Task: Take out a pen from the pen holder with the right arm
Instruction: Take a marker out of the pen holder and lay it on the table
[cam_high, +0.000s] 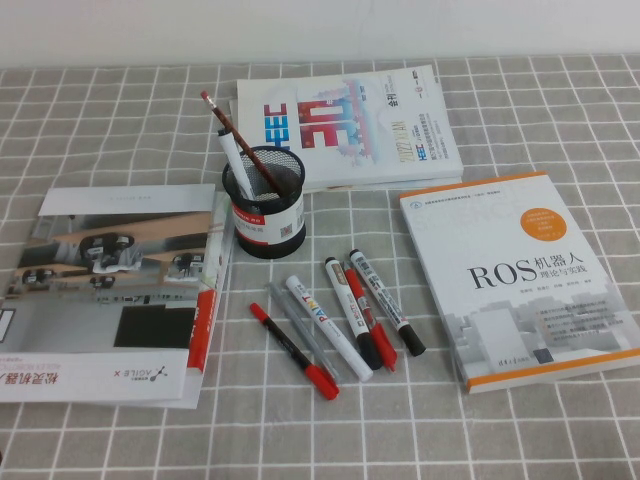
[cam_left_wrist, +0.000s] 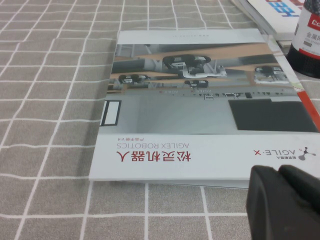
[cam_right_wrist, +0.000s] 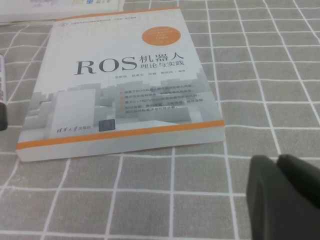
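Observation:
A black mesh pen holder (cam_high: 265, 205) stands in the middle of the table with a red-tipped pencil (cam_high: 225, 125) and a white marker (cam_high: 232, 160) leaning out of it. Neither arm shows in the high view. In the right wrist view my right gripper (cam_right_wrist: 276, 159) hovers shut and empty over the cloth, near the front edge of the ROS book (cam_right_wrist: 125, 85). My left gripper (cam_left_wrist: 277, 169) is shut and empty by the near edge of the AgileX brochure (cam_left_wrist: 200, 105), and the holder's base (cam_left_wrist: 310, 40) shows at the corner.
Several markers and pens (cam_high: 345, 310) lie loose between the holder and the ROS book (cam_high: 520, 280). The brochure (cam_high: 110, 300) lies at the left and a magazine (cam_high: 350, 125) behind the holder. A grey checked cloth (cam_high: 560, 430) covers the table.

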